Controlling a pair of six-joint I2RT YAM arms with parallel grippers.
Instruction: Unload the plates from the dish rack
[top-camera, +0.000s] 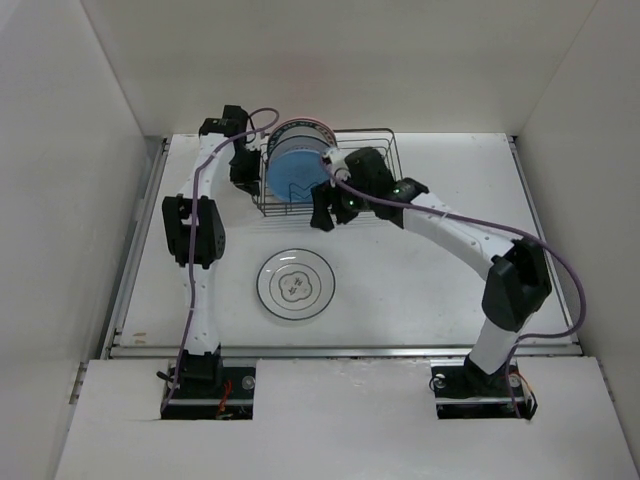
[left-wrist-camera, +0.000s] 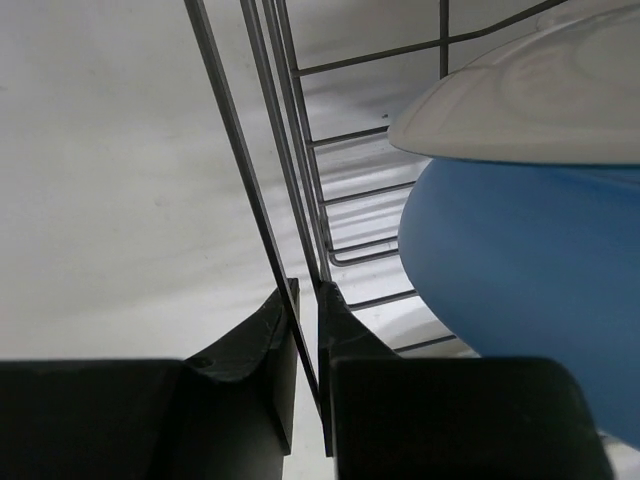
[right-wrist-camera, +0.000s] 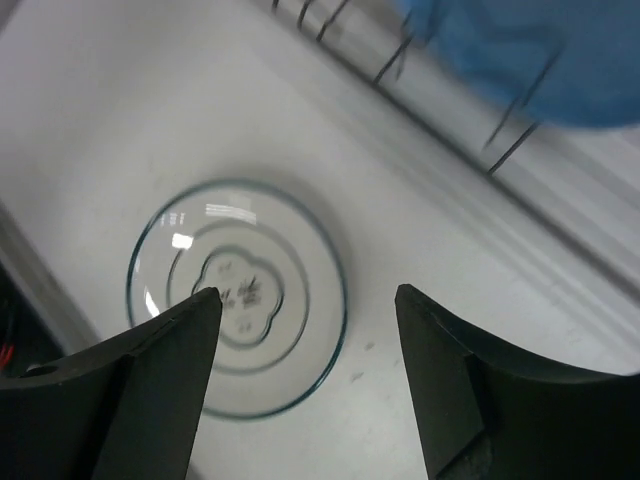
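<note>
Jaws: left gripper (left-wrist-camera: 306, 296) clenched on a rack (left-wrist-camera: 285, 100) wire; right gripper (right-wrist-camera: 307, 295) spread, empty, near the blue plate (top-camera: 293, 178); a skewed grasp could topple the plates (top-camera: 298, 128) behind.

2 white arms (top-camera: 203, 300), black joints (top-camera: 517, 283), lilac cables (top-camera: 577, 295); left hand (left-wrist-camera: 307, 300) and right hand (right-wrist-camera: 307, 295) are matte black.

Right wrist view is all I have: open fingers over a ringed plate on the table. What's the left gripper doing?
Observer: The left gripper is shut on a wire of the rack, at its left end.
Operator: Which plate is next?
Observer: Probably the blue plate, upright at the front, other plates behind it.
Operator: Where's my gripper from it?
Observer: The right gripper is just in front of it, at the rack's near side.
</note>
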